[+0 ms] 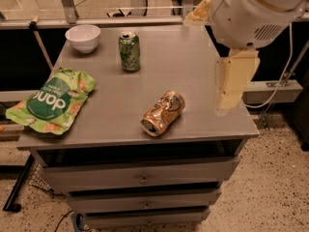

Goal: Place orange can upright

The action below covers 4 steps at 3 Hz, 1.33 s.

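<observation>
A slim orange-gold metal drink can (163, 113) lies on its side on the flat grey counter (193, 71), a little below the middle of the frame. It is set on a slant, its silver end turned toward the lower left and the counter's front edge, its other end pointing toward the upper right. Nothing touches it.

The robot's pale cream pincer (234, 83) hangs at the right of the frame, over the counter's right-hand edge, well apart from the orange can and above the surface. It is fully open, and it carries nothing that I can see. Above it, in the upper right corner, bulks the arm's rounded white housing (256, 11).

Toward the upper middle a green metal drink can (129, 51) stands upright. To its left, near the counter's far corner, sits a small white bowl (83, 36). A crumpled green snack bag (52, 100) lies flat at the left edge, partly overhanging it. Under the counter top is a stack of grey drawers (144, 179).
</observation>
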Tool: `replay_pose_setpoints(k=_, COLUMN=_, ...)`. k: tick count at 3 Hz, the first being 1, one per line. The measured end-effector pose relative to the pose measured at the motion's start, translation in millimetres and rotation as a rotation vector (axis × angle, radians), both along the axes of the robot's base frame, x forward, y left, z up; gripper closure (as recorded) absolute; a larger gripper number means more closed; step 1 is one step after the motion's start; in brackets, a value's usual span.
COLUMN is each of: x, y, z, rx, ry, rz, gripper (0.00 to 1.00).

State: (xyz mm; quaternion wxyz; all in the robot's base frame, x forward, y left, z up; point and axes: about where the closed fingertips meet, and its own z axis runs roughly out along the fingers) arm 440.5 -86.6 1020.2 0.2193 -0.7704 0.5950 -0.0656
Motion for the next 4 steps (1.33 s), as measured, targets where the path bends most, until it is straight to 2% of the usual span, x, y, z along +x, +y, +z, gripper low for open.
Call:
replay_pose_setpoints(k=2, x=25.4, y=22.0, z=-39.5, rx=-0.078, ry=0.034, rz=0.235, gripper=0.00)
replay_pose_setpoints(k=3, x=34.2, y=32.4, z=-55.3, rx=-0.132, ry=0.024, rz=0.366, gripper=0.00)
replay_pose_setpoints(k=4, x=42.0, y=41.8, z=-80.6, rx=-0.222, ry=0.036, rz=0.501, gripper=0.00)
